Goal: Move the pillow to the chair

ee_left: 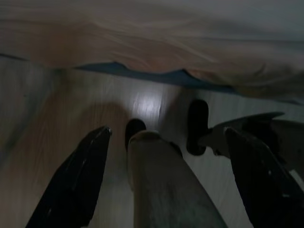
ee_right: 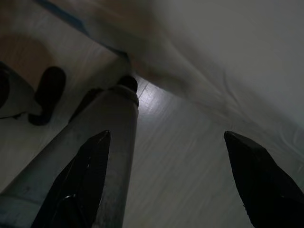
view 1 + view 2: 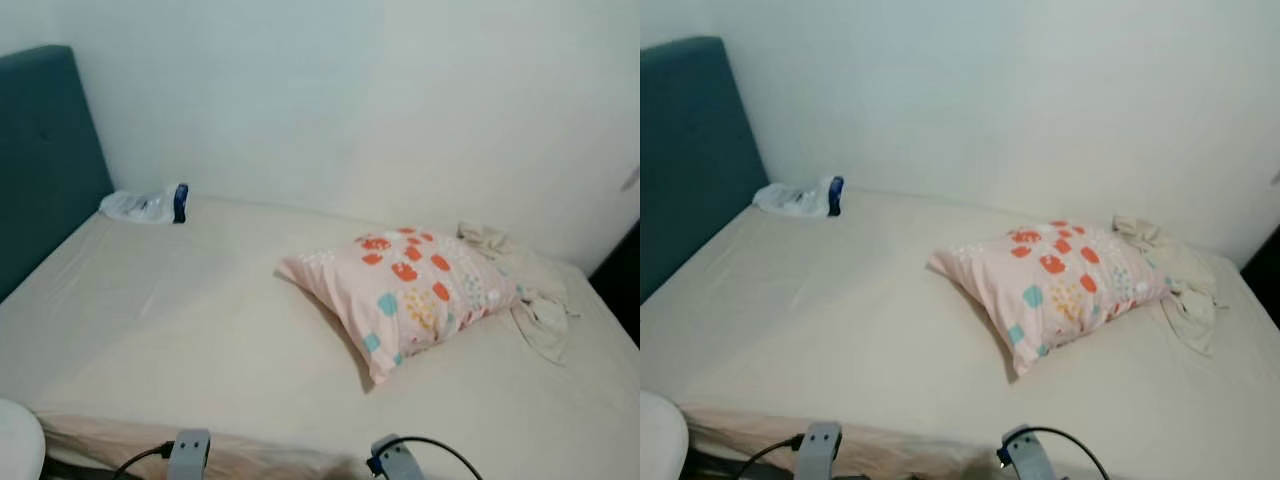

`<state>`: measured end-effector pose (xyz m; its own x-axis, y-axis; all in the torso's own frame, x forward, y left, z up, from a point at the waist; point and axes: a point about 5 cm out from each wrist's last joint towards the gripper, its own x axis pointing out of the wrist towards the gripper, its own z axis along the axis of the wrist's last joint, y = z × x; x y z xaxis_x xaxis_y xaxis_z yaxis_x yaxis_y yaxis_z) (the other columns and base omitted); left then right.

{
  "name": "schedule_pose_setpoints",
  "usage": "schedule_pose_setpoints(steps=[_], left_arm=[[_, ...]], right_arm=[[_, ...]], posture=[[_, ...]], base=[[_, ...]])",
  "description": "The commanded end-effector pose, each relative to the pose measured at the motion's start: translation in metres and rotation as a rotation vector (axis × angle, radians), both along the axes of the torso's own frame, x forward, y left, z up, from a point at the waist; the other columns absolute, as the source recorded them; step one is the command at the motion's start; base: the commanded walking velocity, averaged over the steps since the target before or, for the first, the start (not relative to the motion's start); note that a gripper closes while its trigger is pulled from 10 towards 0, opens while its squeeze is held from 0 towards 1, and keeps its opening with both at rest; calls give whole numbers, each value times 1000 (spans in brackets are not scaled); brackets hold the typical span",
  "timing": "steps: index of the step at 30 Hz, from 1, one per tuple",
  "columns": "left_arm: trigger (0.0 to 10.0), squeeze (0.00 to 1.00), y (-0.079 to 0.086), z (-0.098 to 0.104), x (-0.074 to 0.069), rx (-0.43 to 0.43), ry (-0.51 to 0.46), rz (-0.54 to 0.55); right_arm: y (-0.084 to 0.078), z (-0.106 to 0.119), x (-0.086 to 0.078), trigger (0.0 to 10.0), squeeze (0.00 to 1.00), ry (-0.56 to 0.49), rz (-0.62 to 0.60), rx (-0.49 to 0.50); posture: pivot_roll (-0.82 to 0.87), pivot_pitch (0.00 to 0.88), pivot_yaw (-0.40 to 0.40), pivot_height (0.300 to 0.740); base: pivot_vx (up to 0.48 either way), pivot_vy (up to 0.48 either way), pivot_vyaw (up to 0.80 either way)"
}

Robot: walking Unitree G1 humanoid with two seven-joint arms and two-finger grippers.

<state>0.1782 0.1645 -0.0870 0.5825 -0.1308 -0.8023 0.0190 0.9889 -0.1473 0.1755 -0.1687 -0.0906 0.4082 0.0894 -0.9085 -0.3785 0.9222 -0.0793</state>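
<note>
Lying on bed (image 3: 180,330): patterned pillow (image 3: 405,290)

Lying across most of the head views: a bed (image 3: 180,320) under a cream sheet, smooth apart from a few soft creases. Standing at its left end: a dark teal padded headboard (image 3: 45,150). Resting near the headboard, at the far edge against the pale wall (image 3: 400,100): a crumpled clear plastic bag (image 3: 135,205), touching a small dark blue item (image 3: 180,202) too small to identify. Lying bunched at the far right of the bed: a beige cloth (image 3: 540,300), trailing toward the edge. Showing in the wrist views: pale wood-grain floor (image 2: 190,166), with the bedding hanging down beside it.
</note>
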Motion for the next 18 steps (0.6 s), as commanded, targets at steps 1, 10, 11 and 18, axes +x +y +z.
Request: schedule_pose_setpoints(steps=[1, 10, 11, 18], left_arm=[[10000, 0, -2, -3, -5, -8, 21, 3], [10000, 0, -3, -2, -4, -12, 16, -13], [10000, 0, -3, -2, -4, -13, 15, -16], [10000, 0, -5, -2, -4, -18, 14, -37]], right_arm=[[1, 0, 0, 10000, 0, 2, 9, 4], [-3, 0, 0, 10000, 0, -14, -28, -30], [-3, 0, 0, 10000, 0, -14, -29, -31], [-4, 0, 1, 10000, 0, -24, -36, -39]], posture=[[128, 0, -83, 740], [122, 0, -82, 740], [122, 0, -82, 740], [122, 0, -80, 740]], base=[[0, 0, 0], [0, 0, 0], [0, 0, 0], [0, -411, 0]])
